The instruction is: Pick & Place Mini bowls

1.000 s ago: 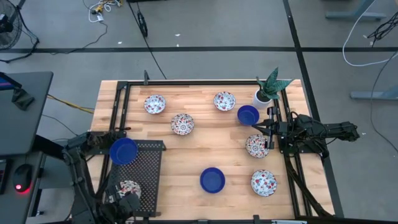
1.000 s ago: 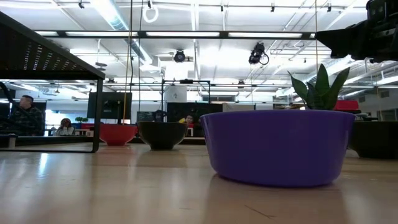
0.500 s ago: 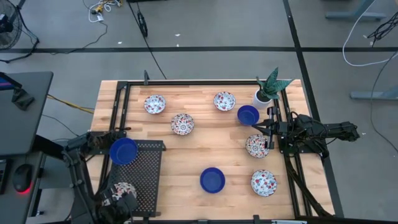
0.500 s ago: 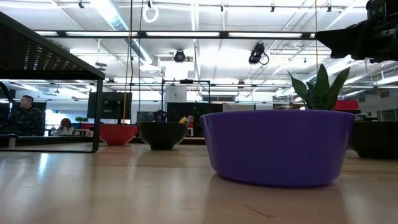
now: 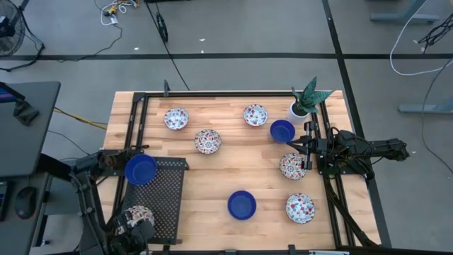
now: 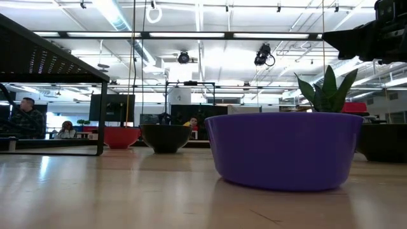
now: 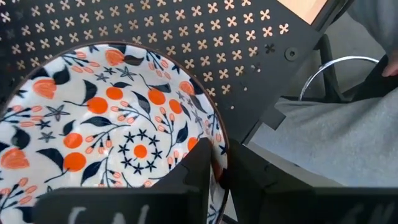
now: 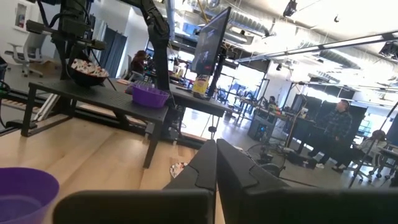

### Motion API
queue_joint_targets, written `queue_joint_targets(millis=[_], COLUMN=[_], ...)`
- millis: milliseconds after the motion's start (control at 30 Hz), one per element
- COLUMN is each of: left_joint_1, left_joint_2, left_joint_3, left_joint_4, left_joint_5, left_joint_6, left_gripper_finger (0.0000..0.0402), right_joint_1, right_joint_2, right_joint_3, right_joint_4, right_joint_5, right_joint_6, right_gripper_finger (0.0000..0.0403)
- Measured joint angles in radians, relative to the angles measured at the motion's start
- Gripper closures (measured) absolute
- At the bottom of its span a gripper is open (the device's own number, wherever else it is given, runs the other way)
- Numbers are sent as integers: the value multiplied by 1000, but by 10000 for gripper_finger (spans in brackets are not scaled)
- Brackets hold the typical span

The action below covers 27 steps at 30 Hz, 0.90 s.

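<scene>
In the high view five floral mini bowls (image 5: 207, 141) and two blue ones (image 5: 241, 205) rest on their bases on the wooden table. A third blue bowl (image 5: 140, 170) sits on the black perforated rack (image 5: 166, 198) at the table's near left. My left gripper (image 5: 134, 228) is over that rack's left part, part open around another floral bowl's rim. My right gripper (image 5: 306, 152) waits shut at the table's right, between a blue bowl (image 5: 282, 130) and a floral bowl (image 5: 292, 166), touching neither. My left gripper has loosened around the floral bowl's rim (image 7: 219, 140): one finger (image 7: 189, 177) inside the bowl, the other (image 7: 255, 183) outside its wall. The bowl stays level, mouth up, over the perforated rack (image 7: 205, 37); whether its base rests on the rack I cannot tell.
A white plant pot (image 5: 301, 106) stands at the far right corner, close to the right arm. A black frame (image 5: 138, 106) runs along the table's edges. In the low view a blue bowl (image 6: 286, 149) fills the foreground. People sit in the room behind the table.
My left gripper has hardly moved, and the floral bowl is still over the rack's left side. It has begun to open around the bowl's rim. The right arm has kept still.
</scene>
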<state>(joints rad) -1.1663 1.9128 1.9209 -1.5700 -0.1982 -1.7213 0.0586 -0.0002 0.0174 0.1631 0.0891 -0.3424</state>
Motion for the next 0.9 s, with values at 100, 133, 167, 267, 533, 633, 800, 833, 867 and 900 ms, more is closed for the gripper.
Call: queue_joint_targets(millis=[100, 133, 167, 267, 533, 633, 800, 833, 867, 900], left_joint_1=[0, 0, 0, 0, 1, 1, 1, 1, -1, -4], left_joint_2=[0, 0, 0, 0, 0, 0, 0, 0, 0, 0], left_joint_3=[-1, -1, -1, -1, -1, 0, 0, 0, 0, 0], left_joint_4=[7, 8, 8, 0, 0, -1, -1, -1, -1, -1], left_joint_5=[10, 10, 11, 10, 3, 7, 145, 177, 204, 218], left_joint_6=[-4, -4, -4, -5, -21, -17, -48, -55, -65, -74], left_gripper_finger=[341, 340, 339, 338, 337, 337, 337, 337, 337, 337], right_joint_1=[0, 0, 0, 0, 0, 0, 0, 0, 0, 0], right_joint_2=[0, 0, 0, 0, 0, 0, 0, 0, 0, 0], right_joint_3=[0, 0, 0, 0, 0, 0, 0, 0, 0, 0], right_joint_4=[0, 0, 0, 0, 0, 0, 0, 0, 0, 0], right_joint_5=[0, 0, 0, 0, 0, 0, 0, 0, 0, 0], right_joint_6=[0, 0, 0, 0, 0, 0, 0, 0, 0, 0], right_gripper_finger=[394, 394, 394, 394, 394, 394, 394, 394, 394, 394])
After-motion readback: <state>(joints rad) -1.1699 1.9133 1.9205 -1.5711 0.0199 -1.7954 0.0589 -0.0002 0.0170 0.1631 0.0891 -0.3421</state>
